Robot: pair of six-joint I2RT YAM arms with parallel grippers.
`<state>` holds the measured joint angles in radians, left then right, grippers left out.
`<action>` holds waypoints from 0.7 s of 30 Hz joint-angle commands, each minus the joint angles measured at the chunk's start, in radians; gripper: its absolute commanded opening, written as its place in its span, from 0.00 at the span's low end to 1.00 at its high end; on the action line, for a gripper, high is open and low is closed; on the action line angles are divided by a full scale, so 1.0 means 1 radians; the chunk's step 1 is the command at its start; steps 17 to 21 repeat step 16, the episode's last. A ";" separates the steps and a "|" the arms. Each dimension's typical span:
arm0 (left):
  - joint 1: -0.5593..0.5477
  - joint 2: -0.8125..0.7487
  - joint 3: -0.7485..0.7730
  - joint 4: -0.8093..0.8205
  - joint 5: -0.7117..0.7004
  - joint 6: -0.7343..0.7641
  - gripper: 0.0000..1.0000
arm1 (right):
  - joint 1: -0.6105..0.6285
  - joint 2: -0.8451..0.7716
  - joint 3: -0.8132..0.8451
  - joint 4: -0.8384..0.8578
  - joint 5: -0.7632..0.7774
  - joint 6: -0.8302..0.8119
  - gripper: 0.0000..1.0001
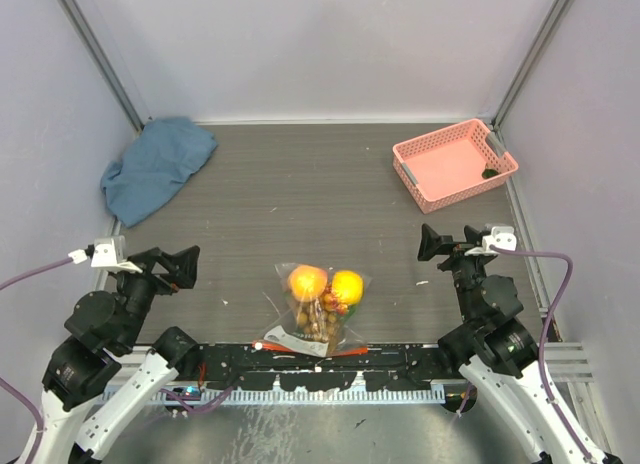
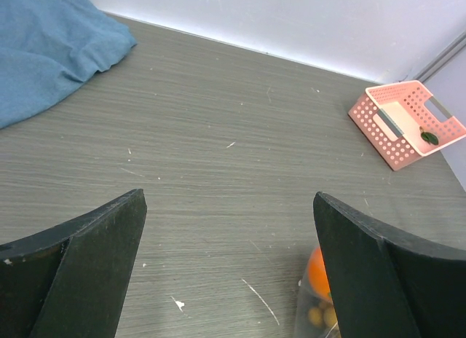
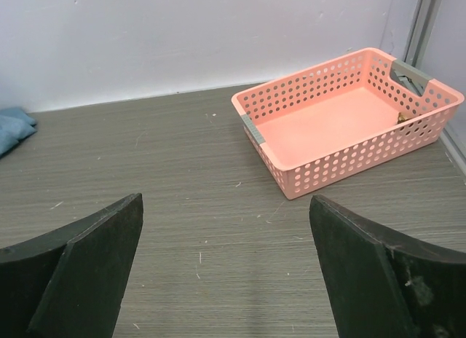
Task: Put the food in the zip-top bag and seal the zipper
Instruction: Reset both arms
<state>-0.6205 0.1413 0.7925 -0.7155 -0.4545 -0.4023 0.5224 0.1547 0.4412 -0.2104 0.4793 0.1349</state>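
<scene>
The clear zip-top bag (image 1: pixel 318 306) lies near the table's front edge, between the arms. Inside it are an orange round fruit (image 1: pixel 307 281), a yellow fruit (image 1: pixel 347 285) and olive-brown grapes (image 1: pixel 318 319). Its orange-red zipper strip (image 1: pixel 345 352) runs along the near edge, partly under a white label. In the left wrist view a corner of the bag (image 2: pixel 317 305) with orange fruit shows by the right finger. My left gripper (image 1: pixel 178 267) is open and empty, left of the bag. My right gripper (image 1: pixel 437 244) is open and empty, right of the bag.
A pink basket (image 1: pixel 455 164) stands at the back right with a small dark item inside; it also shows in the right wrist view (image 3: pixel 342 119) and the left wrist view (image 2: pixel 406 123). A blue cloth (image 1: pixel 155 167) lies crumpled at the back left.
</scene>
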 commanded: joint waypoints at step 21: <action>0.004 0.016 -0.011 0.036 -0.003 0.002 0.98 | 0.002 -0.004 -0.001 0.043 0.041 0.002 1.00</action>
